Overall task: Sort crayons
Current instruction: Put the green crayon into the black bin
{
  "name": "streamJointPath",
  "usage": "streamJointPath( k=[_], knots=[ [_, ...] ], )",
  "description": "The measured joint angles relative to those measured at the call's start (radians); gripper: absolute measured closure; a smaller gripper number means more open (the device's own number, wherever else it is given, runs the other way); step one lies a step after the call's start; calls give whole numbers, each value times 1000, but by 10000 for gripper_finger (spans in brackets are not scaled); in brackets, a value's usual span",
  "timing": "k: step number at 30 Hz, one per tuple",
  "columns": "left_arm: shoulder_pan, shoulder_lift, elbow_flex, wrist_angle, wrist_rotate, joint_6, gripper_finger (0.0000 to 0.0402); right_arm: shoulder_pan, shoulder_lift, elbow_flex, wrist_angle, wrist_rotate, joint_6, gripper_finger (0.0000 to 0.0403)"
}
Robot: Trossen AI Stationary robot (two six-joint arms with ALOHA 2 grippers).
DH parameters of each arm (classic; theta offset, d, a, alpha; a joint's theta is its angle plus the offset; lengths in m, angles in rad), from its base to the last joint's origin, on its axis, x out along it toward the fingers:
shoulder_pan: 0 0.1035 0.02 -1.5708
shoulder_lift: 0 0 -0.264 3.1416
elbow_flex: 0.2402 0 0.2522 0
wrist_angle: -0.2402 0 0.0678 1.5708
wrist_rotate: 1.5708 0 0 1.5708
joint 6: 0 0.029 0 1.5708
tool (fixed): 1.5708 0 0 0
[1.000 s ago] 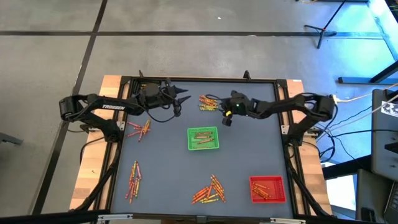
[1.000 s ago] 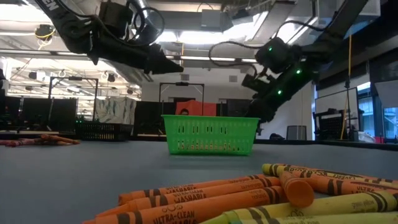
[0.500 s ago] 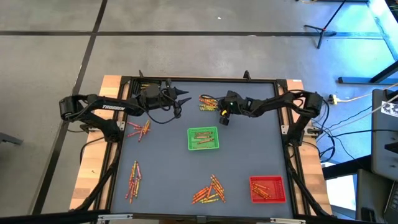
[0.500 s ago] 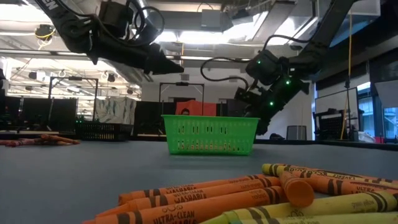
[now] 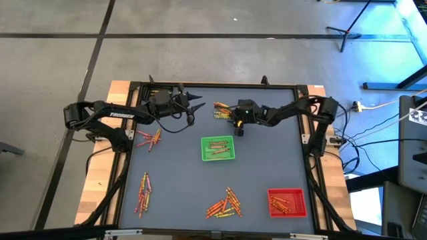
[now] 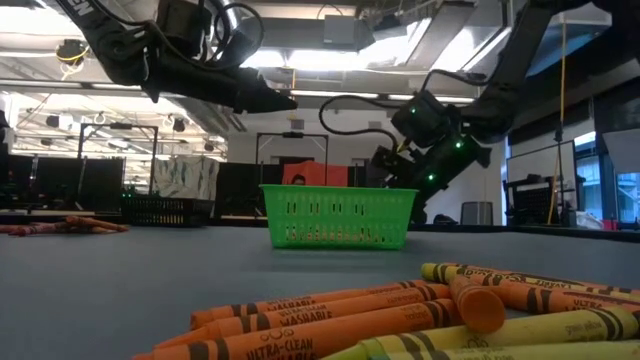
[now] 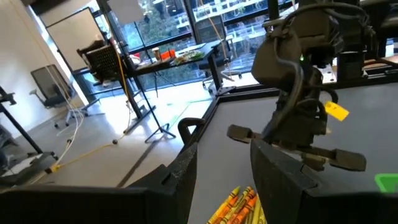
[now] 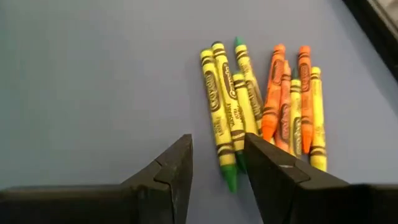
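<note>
Crayons yellow, orange, perhaps green, paper-wrapped

A green square tray sits mid-table; a red tray sits well apart.

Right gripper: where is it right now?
High view: the right gripper hangs open at the table's far middle, beside a crayon cluster, just beyond the green tray.

Arms: two, dark, jointed, with looping black cables.
Marking: white lettering on the left arm.
Lamps: green, on the right wrist.
</note>
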Motion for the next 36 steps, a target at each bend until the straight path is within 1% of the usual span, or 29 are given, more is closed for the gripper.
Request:
streamJointPath(
  k=[7,14,20,26,36],
  knots=[
    [0,0,0,1,0,7,269,-20,35,22,4,-65,46,261],
    [0,0,0,1,0,7,269,-19,34,21,6,-53,44,261],
    [0,0,0,1,0,7,269,-18,1,20,0,-40,45,261],
    [0,0,0,1,0,7,269,-18,-4,19,-11,-116,45,261],
    [0,0,0,1,-1,32,269,-32,31,21,-1,-112,47,261]
  ],
)
